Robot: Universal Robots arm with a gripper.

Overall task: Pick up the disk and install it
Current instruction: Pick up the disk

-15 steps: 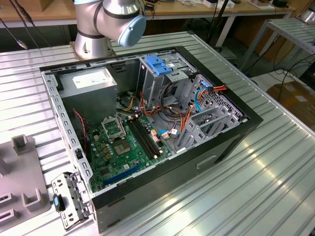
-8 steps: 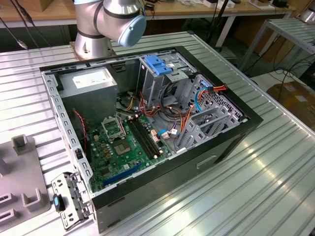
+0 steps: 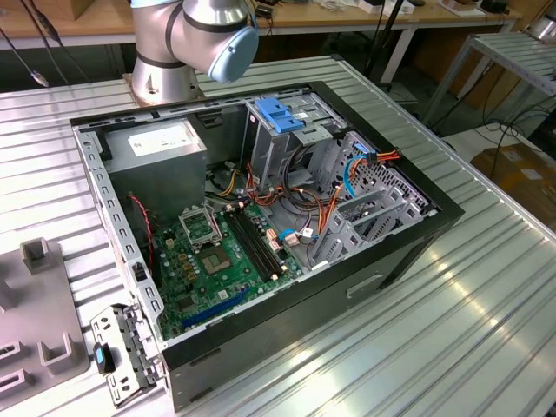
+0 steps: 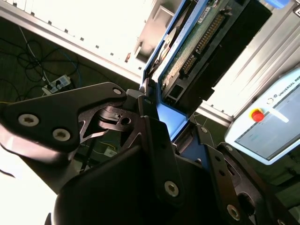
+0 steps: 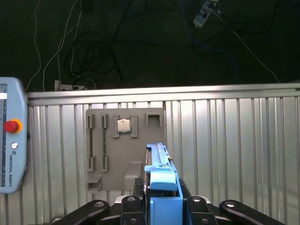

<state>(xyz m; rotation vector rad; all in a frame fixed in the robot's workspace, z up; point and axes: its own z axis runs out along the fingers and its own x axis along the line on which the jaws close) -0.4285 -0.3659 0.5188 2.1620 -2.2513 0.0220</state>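
Disk (image 5: 161, 161) held edge-on, off the ribbed table (image 5: 234, 140), grey fixture tray (image 5: 108, 154) beyond it; its circuit-board face shows in the second wrist view. Gripper (image 5: 161, 194) is clamped on the disk's blue side rails. Open computer case (image 3: 287, 334) sits in the exterior view. Judgement: the carry wants a firm, centred clamp, with the disk square to the drive bays (image 3: 373, 204) and clear of loose cables (image 3: 326, 213).

You have the open computer case (image 3: 287, 326) mid-table on the ribbed metal table (image 3: 486, 304), with its motherboard (image 3: 217, 252) exposed. On the exterior view's left, a grey fixture tray (image 3: 35, 304) lies apart from the case, and a metal bracket (image 3: 130, 347) sits just beside the case's corner.
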